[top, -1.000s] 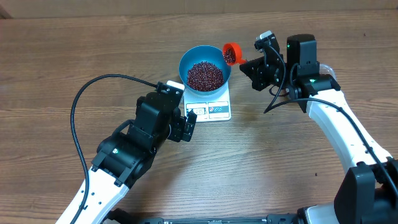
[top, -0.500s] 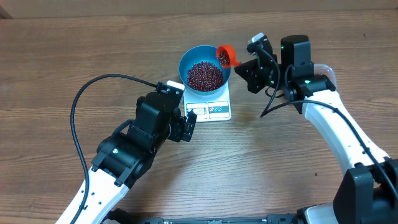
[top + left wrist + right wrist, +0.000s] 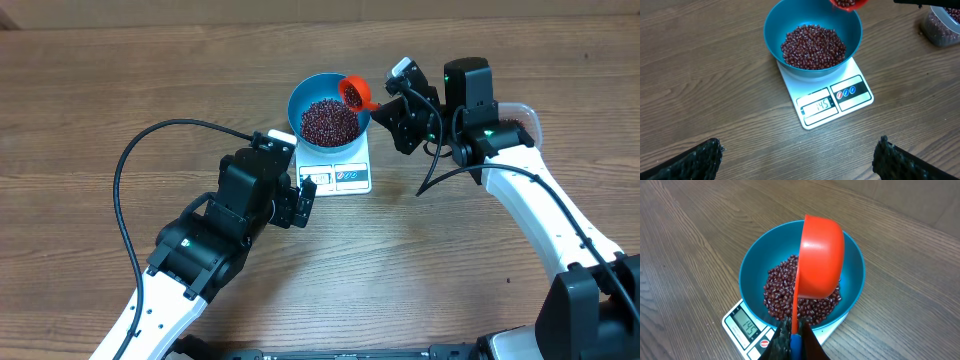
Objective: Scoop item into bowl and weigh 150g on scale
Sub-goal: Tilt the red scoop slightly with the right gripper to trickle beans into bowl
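Red beans lie in one blue bowl, which sits on one white kitchen scale reading 145. The right gripper is clamped on the handle of one orange scoop, tilted above the bowl. The left gripper hangs near the scale, spread wide and holding nothing. One bean container stands nearby.

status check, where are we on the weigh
Right pincer shut on red scoop, tipped over blue bowl. Left pincer open, empty, back from scale. Display reads 145, beans in bowl. Nothing blocking.
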`<state>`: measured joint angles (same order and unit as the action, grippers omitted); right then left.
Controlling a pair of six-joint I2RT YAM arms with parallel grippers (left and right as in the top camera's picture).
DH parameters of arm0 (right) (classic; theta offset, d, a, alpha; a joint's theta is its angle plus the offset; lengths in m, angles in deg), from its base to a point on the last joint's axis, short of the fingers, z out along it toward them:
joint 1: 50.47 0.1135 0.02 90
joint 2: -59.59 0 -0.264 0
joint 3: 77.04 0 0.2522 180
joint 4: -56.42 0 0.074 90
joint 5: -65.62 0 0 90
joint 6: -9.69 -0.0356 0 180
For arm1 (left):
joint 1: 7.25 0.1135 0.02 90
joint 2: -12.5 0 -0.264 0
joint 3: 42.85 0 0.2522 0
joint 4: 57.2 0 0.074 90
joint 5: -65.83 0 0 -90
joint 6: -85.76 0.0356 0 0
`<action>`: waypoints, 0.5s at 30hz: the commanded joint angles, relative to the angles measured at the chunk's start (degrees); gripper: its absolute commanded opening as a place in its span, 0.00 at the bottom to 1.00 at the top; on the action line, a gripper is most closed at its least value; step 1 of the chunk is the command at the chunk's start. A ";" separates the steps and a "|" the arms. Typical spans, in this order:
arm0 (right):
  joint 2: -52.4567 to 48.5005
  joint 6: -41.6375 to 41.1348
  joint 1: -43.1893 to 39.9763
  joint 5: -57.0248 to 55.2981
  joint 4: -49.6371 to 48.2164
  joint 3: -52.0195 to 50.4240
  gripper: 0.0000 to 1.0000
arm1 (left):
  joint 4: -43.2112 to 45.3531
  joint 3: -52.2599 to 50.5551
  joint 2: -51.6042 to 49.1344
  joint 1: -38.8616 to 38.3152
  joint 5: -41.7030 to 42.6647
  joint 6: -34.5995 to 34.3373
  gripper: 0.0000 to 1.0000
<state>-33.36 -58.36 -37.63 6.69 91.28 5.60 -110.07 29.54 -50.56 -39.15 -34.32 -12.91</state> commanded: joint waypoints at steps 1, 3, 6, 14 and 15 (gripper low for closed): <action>0.68 -0.52 0.28 0.09 0.31 0.48 0.04 | 0.09 -0.09 -0.31 -0.33 -0.76 -0.15 1.00; 0.55 -3.72 0.28 0.07 0.26 0.48 0.04 | 0.09 -0.09 -0.31 -0.33 -0.76 -0.15 0.99; 0.46 -7.26 0.28 0.09 0.20 0.48 0.04 | 0.11 -0.09 -0.31 -0.33 -0.76 -0.15 0.99; 0.46 -8.48 0.28 0.04 0.02 0.48 0.04 | 0.09 -0.09 -0.31 -0.33 -0.76 -0.15 0.99; 0.46 -8.48 0.28 0.04 0.00 0.48 0.04 | 0.09 -0.09 -0.31 -0.33 -0.76 -0.15 0.99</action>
<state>-33.36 -65.72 -37.63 6.69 91.80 5.60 -110.07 29.54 -50.56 -39.15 -34.32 -12.91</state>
